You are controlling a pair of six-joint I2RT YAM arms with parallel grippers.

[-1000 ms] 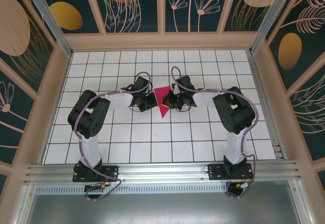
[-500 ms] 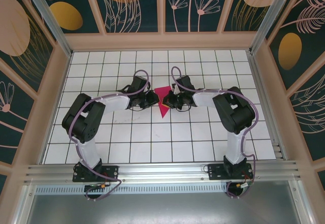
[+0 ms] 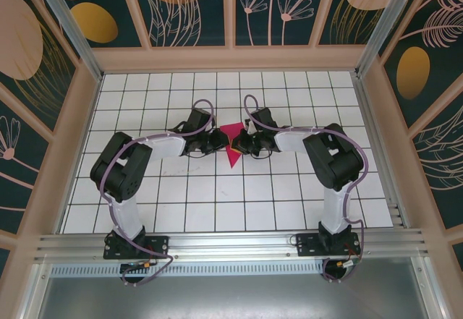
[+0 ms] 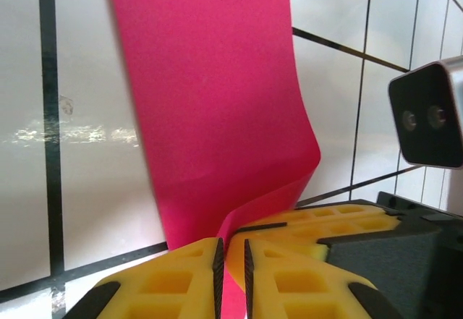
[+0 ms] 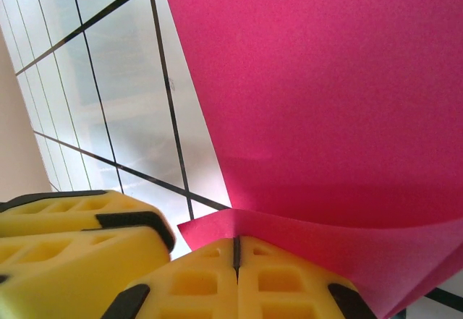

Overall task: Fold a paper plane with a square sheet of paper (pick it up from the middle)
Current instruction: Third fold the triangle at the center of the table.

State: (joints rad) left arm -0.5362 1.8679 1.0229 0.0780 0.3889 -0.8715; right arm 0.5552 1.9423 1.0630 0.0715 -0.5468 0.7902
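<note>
- The paper sheet lies at the middle of the desk, a little toward its far edge. It is a tapered wedge with its point toward the near edge.
- Both wrist views show it raised off the tiles, curling at the pads.
- Changed over the last second: the left arm's elbow has swung out toward the desk's left edge and its wrist has crept toward the far edge. The sheet and the right arm look unmoved.
- The left gripper shows a thin gap between its pads, with pink running into it. We cannot tell whether it bites the paper.
- The right gripper has its pads pressed together, pinching a folded flap.
- Our reading: the left side is re-posing while the right anchors the sheet. The folding is partway, since the wedge is not yet a slim dart.
- Around it: white grid tiles, patterned wall panels and a metal rail along the near edge.
- In the way: the grippers crowd each other, almost pad to pad, so a tug risks tearing or collision.
</note>
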